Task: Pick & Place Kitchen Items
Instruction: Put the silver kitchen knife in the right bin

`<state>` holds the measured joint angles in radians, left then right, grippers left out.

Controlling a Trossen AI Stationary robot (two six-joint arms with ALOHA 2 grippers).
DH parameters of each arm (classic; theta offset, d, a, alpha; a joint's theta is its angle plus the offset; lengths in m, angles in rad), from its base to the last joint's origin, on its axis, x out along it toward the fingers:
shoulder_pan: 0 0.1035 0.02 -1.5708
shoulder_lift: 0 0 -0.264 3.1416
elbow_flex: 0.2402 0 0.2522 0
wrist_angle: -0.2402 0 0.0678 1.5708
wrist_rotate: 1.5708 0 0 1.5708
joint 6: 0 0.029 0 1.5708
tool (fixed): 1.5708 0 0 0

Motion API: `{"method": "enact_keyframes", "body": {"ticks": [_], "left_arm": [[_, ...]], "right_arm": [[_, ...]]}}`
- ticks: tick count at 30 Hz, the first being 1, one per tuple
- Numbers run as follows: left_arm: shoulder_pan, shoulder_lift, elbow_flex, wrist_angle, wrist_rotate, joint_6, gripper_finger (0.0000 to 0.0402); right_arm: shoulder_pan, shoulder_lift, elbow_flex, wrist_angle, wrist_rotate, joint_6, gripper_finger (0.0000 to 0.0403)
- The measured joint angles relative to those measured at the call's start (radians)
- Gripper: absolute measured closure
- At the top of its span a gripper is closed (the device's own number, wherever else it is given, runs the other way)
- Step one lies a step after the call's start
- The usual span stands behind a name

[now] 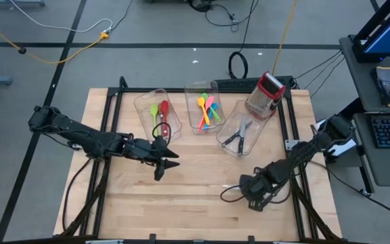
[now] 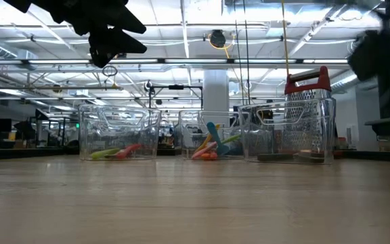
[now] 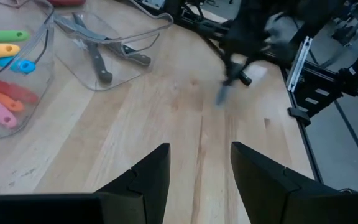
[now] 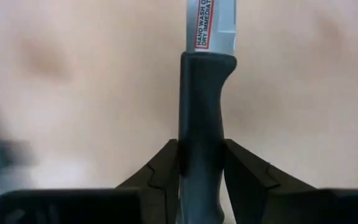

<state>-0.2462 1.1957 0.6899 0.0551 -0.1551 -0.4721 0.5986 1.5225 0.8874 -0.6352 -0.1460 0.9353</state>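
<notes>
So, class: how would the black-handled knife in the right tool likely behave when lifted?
The knife looks rigid, so probably no flopping. The right tool grips its smooth handle, so it might slip or pivot. The steel blade likely makes it tip-heavy.

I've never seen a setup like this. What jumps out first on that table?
Probably the right pincer near the table's front, clamped on a black-handled knife. Behind it stand three clear bins of bright spoons and knives, beside a red-topped grater. The left pincer hovers open.

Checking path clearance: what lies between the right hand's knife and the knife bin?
Bare wood only, in the high view: right hand, knife, knife bin.
</notes>
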Motion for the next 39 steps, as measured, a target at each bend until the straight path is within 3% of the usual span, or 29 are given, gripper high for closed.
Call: {"method": "enact_keyframes", "body": {"ticks": [4,9,16,21,28,35,39], "left_arm": [[0.000,0.000,0.000,-0.001,0.001,0.000,0.0229],[0.000,0.000,0.000,0.000,0.001,0.010,0.0229],[0.000,0.000,0.000,-0.002,0.001,0.057,0.0229],[0.000,0.000,0.000,-0.001,0.000,0.091,0.0229],[0.042,0.000,0.000,-0.012,0.028,0.132,0.0229],[0.138,0.000,0.000,-0.058,0.107,0.169,0.0229],[0.209,0.000,0.000,-0.057,0.191,0.228,0.0229]], "right_arm": [[-0.004,-0.038,0.036,0.114,-0.039,-0.012,0.0314],[-0.030,-0.095,0.042,0.417,-0.028,0.038,0.0314],[-0.103,-0.153,0.042,0.707,0.165,0.107,0.0314],[-0.170,-0.187,0.041,0.777,0.286,0.178,0.0314],[-0.309,-0.244,0.041,0.697,0.335,0.254,0.0314],[-0.495,-0.336,0.041,0.456,0.334,0.269,0.0314],[-0.593,-0.405,0.041,0.279,0.334,0.355,0.0314]]}}
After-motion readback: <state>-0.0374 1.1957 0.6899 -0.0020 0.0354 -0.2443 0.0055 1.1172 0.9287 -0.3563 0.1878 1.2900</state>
